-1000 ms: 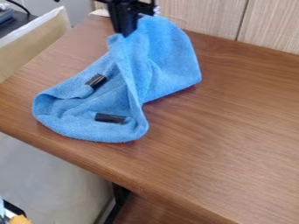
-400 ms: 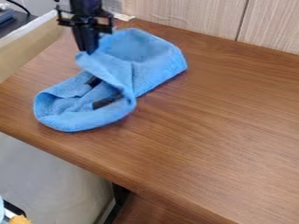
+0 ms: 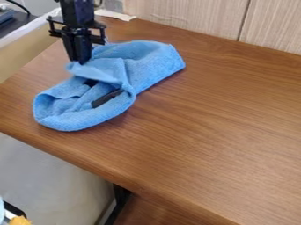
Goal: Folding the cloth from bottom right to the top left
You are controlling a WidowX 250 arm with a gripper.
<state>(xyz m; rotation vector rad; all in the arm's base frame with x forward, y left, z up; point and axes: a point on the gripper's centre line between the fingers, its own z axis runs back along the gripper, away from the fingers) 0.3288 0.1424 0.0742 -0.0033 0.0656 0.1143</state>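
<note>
My gripper (image 3: 80, 62) hangs at the upper left over the table, shut on a bit of the blue cloth (image 3: 148, 66) at its upper-left side. The cloth lies bunched and partly folded on the left half of the table, its right end raised in a loose bulge. Two black pieces lie on the cloth's lower-left part; the longer one (image 3: 106, 98) is partly covered by a fold, and the other is mostly hidden under the held flap.
The brown wooden table (image 3: 217, 132) runs to a pale wood panel (image 3: 182, 13) at the back. A beige box-like side (image 3: 26, 55) borders the table's left edge. The front edge slants down to the right.
The gripper has moved left and down, drawing the held part of the cloth with it. The cloth's raised part has sunk and now covers more of the black pieces.
</note>
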